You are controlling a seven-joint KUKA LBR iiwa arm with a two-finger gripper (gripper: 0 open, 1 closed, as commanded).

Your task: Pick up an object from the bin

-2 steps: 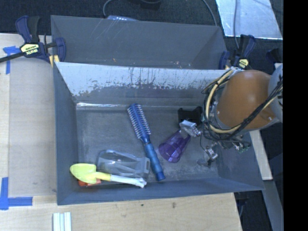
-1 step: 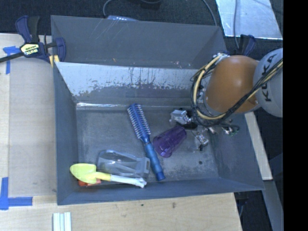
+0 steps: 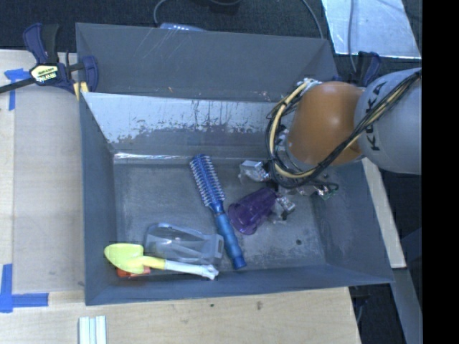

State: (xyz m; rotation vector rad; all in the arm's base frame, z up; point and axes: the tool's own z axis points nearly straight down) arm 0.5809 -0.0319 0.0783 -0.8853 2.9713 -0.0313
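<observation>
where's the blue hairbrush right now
In the camera view the blue plastic hairbrush lies slantwise mid-floor of the grey metal bin, its handle end by a clear plastic packet leftward, a purple translucent cup-like thing to its right.

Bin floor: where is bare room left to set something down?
The bin is bare back-left, between its left wall and the blue hairbrush, and front-right, between the purple object and the right wall. Crowded: the front-left corner, with a clear plastic piece and yellow utensil, and the middle, where the hand sits by the purple object.
</observation>
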